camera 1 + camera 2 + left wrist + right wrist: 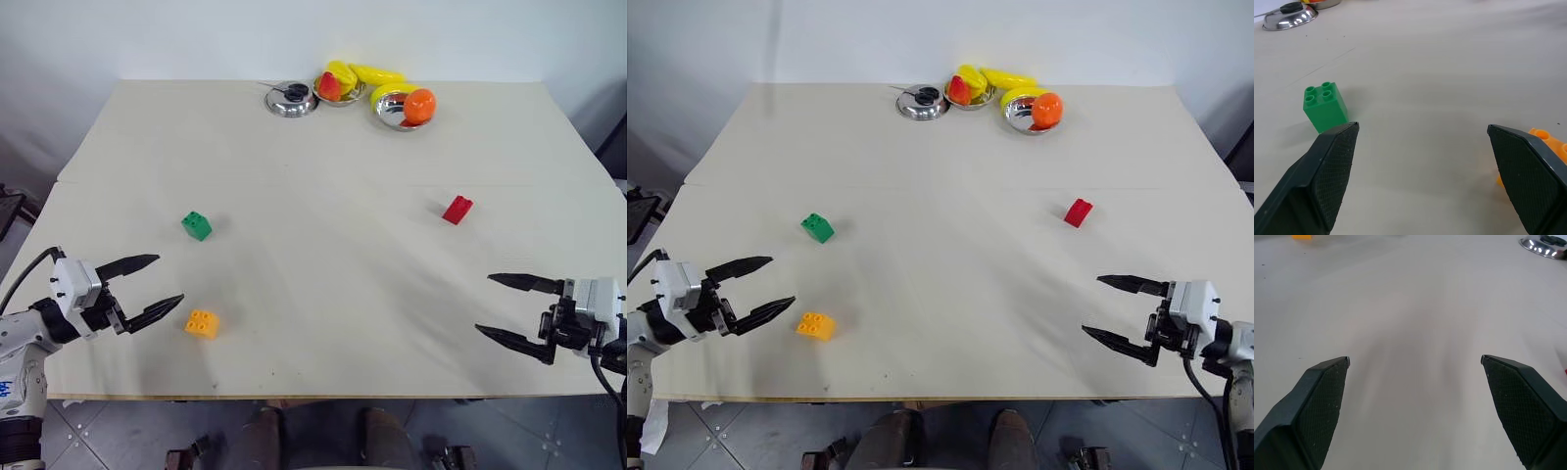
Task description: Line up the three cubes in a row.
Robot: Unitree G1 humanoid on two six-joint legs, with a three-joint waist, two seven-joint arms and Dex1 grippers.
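Left eye view: left gripper (161,284) jaws spread wide, holding nothing; right gripper (503,305) same, wide apart and empty. Both hover at the near edge of the table (323,176), one per side.

Landmark = orange-yellow cube (202,323). It sits just beside the left gripper's tips, not touching. Green cube (197,225) is near it, farther up the table. Red cube (457,210) is well apart, across the table twd the right gripper's side.

Progress, my read: nothing lined up yet. The 3 cubes form a wide triangle, no row started, none gripped. All three moves left, or at least two if one cube stays as anchor.

Hard to make out: in left wrist view the orange-yellow cube is part-hidden behind one finger (1525,176). Far from it, steel bowls w/ fruit (404,103) overlap each other; contents partly unclear.
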